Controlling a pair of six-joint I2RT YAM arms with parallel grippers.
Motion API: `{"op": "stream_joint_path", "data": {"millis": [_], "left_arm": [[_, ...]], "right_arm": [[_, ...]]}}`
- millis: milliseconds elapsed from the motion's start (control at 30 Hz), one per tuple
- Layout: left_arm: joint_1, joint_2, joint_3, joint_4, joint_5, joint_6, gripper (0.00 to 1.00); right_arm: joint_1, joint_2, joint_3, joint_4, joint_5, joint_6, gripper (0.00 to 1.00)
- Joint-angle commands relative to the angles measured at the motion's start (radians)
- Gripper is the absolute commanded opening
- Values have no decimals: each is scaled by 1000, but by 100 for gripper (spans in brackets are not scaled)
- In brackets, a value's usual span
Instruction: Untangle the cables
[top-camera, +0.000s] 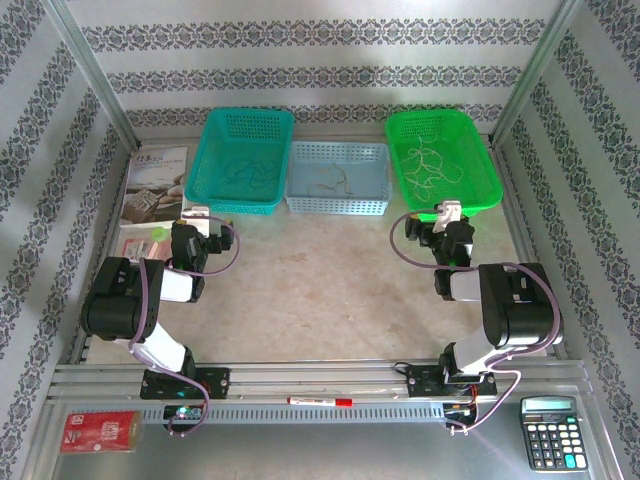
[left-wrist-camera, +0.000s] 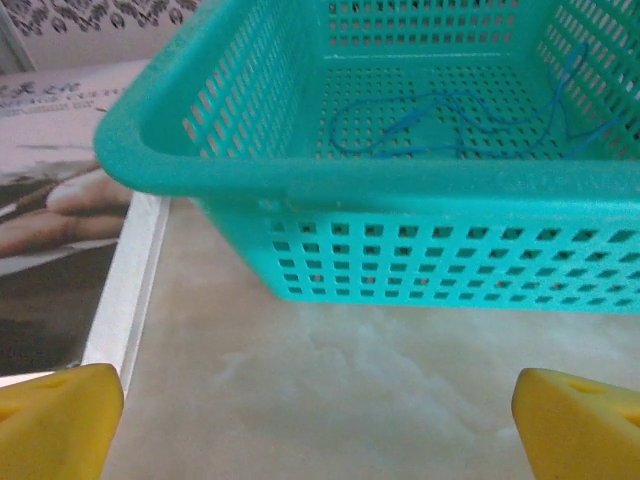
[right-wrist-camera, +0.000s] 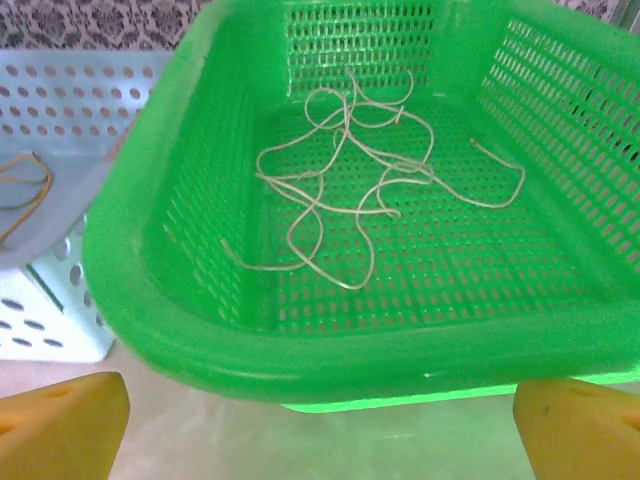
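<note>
A tangle of whitish cables lies on the floor of the green basket, also seen from above as cables. A thin blue cable rests in the teal basket. A yellowish cable lies in the pale blue basket between them. My left gripper stands open over bare table, just short of the teal basket's near wall. My right gripper is open too, just in front of the green basket's near rim. Nothing is between either pair of yellow fingers.
The three baskets stand in a row at the back of the table. A magazine lies left of the teal basket. A calculator, a red packet and a red pen sit at the near edge. Slanted frame posts flank the back corners.
</note>
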Motion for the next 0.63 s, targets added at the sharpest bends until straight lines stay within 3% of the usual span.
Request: {"op": "stream_joint_path", "data": {"millis": [0,600], "left_arm": [[10,-15,14,-34,32,-19,100],[11,-13,17,-38,34,-19,100]], "right_arm": [[32,-22,2,-14,74,-8,98],[17,-15,7,-17,31,1,98]]}}
